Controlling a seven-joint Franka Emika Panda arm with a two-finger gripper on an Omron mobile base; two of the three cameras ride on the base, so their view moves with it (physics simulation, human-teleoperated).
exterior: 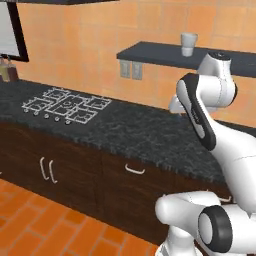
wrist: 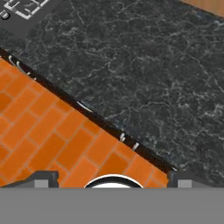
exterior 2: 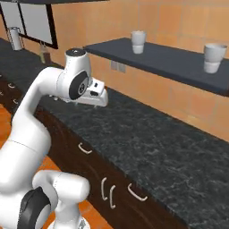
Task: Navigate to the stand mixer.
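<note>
The stand mixer is not seen in any of these views; the gripper (wrist: pixel 113 181) is held over the desk (wrist: pixel 144 65), fingers spread, nothing grasped

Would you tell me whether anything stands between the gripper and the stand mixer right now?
That cannot be judged: these views show a dark counter, a cooktop and cups on a shelf, but no mixer to measure against.
</note>
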